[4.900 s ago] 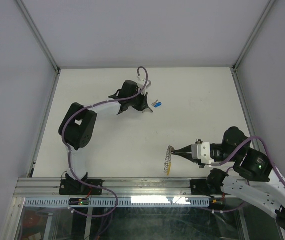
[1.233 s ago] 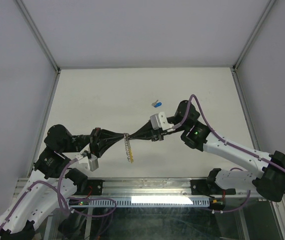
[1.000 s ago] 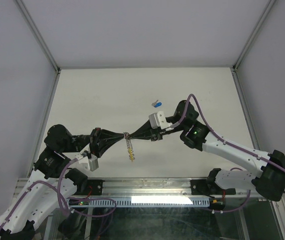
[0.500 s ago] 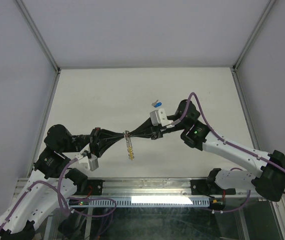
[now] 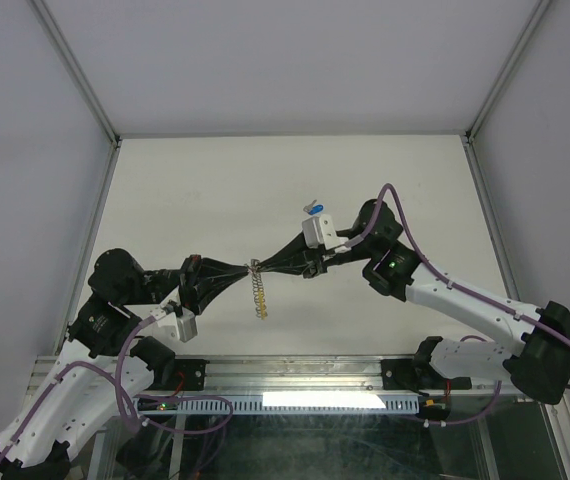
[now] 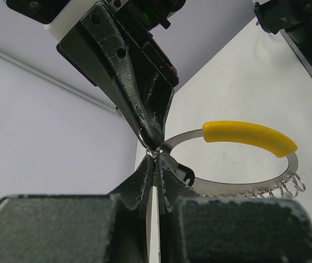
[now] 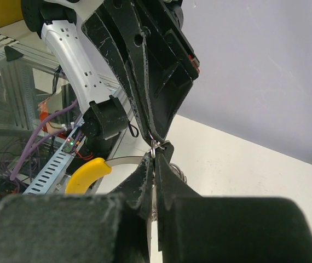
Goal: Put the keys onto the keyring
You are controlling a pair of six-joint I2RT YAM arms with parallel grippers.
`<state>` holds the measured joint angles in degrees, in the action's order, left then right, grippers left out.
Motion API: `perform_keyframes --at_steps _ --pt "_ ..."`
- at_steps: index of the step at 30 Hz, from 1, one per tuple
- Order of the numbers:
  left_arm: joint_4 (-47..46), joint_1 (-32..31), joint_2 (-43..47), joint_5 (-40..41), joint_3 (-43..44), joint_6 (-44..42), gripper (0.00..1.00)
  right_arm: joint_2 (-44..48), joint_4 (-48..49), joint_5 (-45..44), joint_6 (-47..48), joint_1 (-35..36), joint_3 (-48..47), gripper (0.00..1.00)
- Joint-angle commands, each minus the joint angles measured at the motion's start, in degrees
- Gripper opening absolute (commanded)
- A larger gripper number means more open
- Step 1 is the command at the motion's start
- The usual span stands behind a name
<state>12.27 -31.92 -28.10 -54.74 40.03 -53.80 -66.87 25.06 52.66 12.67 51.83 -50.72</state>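
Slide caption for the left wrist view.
Tips meeting, left gripper holds a key to the keyring the right gripper pinches, yellow segment up.

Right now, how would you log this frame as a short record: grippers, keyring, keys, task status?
left gripper: shut, tip to tip with the right one; it pinches a key
right gripper: shut on the keyring
keyring: hanging from the point where the tips meet, yellow segment in view
blue-headed key: lying on the table, beside the right wrist
task status: that key not yet on the ring
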Motion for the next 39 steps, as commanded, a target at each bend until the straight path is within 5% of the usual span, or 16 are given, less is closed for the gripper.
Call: perform_keyframes --at_steps 1,20,29,39 --pt "0.2 -0.4 0.4 -3.0 1.9 -1.9 0.0 2.2 6.2 -3.0 -1.8 -0.6 0.0 0.0" --pt "1.1 -0.4 0.0 -2.7 2.0 -1.9 0.0 2.7 12.9 -3.3 -6.9 -0.9 1.0 0.0" --pt "1.3 -0.5 -0.5 -0.5 2.9 -1.6 0.0 5.0 8.3 -2.7 -3.8 -1.6 1.9 0.0" --pt "-9.9 -0.5 -0.9 2.7 1.1 12.6 0.0 6.2 6.8 -1.6 -5.8 -1.7 3.6 0.0"
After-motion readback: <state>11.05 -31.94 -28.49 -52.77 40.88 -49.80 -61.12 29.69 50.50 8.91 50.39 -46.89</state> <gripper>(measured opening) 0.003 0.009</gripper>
